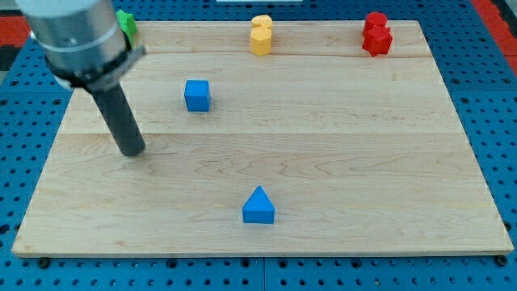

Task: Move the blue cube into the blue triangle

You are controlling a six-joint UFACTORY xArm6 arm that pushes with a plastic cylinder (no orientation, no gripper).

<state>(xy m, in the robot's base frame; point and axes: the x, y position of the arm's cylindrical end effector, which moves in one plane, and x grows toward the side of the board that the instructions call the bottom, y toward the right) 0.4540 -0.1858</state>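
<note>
My tip (133,151) sits left of the blue cube (197,95) — apart; blue triangle (258,206) well below; no jaws visible.

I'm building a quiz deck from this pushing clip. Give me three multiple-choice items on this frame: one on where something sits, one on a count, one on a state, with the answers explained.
1. Where is my tip relative to the blue cube?
A. To the view's left and lower
B. To the view's right
C. Resting on top of it

2. How many blue blocks lie on the board?
A. One
B. Two
C. Three

3. Is the blue cube touching the blue triangle?
A. Yes, pressed together
B. Yes, stacked on it
C. No, apart

Answers:
1 A: the rod's end meets the wood left of the cube and nearer the view's bottom, with bare board between.
2 B: only the cube and the triangle are blue; the yellow block, red block and green block sit along the top edge.
3 C: open wood separates them, the triangle lying nearer the view's bottom.
</note>
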